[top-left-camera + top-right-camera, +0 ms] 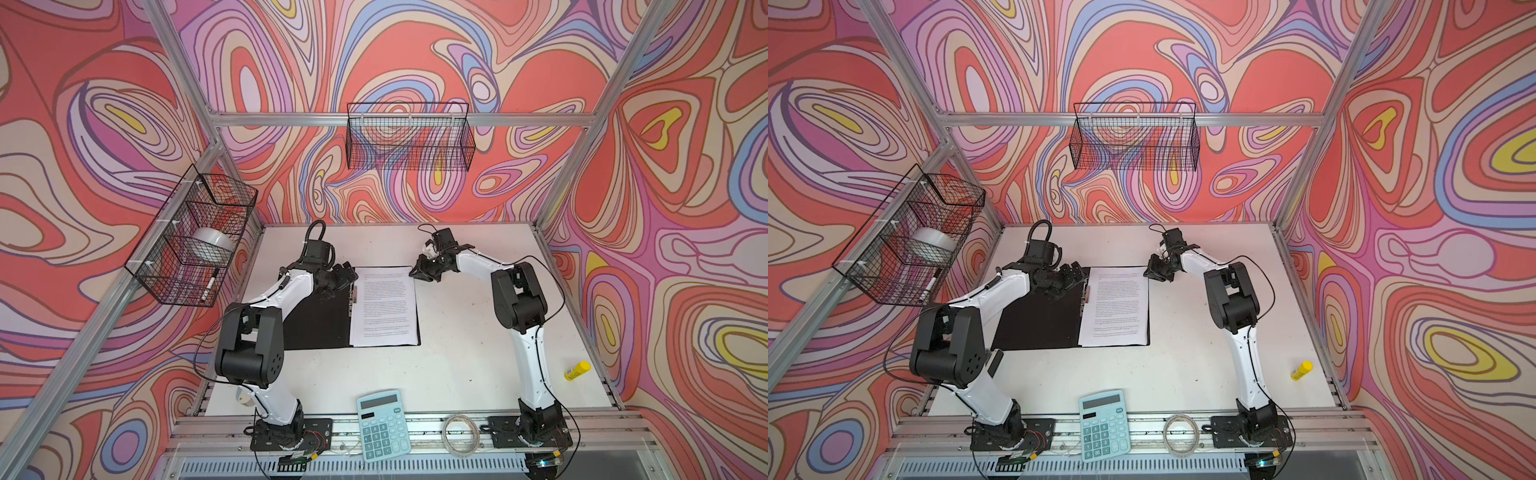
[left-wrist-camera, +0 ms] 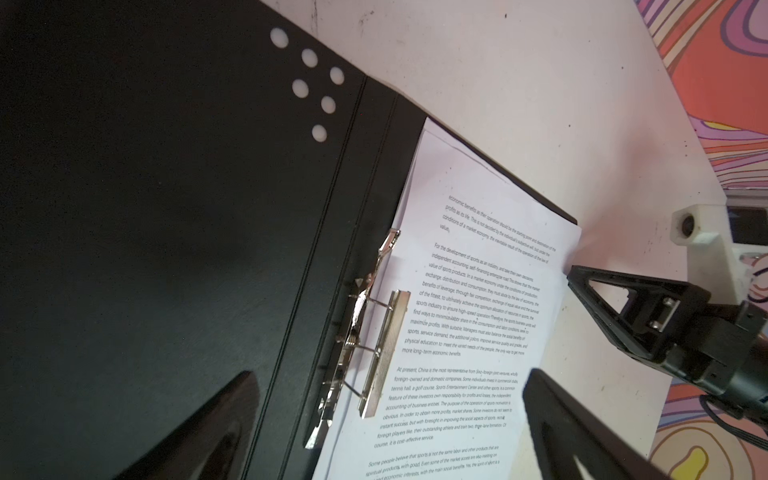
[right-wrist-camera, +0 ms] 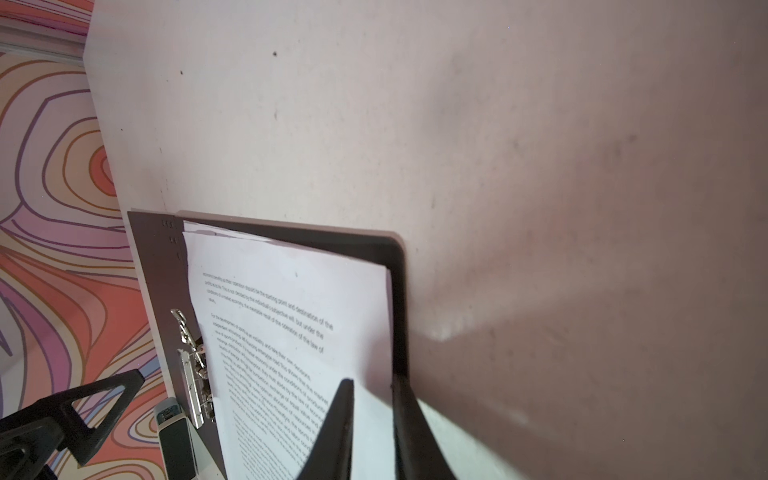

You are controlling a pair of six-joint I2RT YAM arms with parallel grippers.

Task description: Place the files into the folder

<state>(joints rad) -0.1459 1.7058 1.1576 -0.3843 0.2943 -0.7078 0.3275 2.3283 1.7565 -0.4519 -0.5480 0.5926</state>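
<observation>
Where files lie, "sports industry" legible

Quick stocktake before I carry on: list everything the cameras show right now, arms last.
files: one stack, white with black text, on the folder's right half
folder: 1, black inside, open mid-table
spine clip: 1, silver, bar over the files' left margin
calculator: 1, teal, table's front edge
glue stick: 1, yellow, table's right edge
tape ring: 1, clear, front rail
side basket: 1, black wire, left wall
tape roll: 1, white, in side basket
marker: 1, black-and-white, in side basket
back basket: 1, black wire, back wall
table: 1, white
left gripper: black, open, over the clip
right gripper: black, jaws narrow at the files' right edge; grip unclear
</observation>
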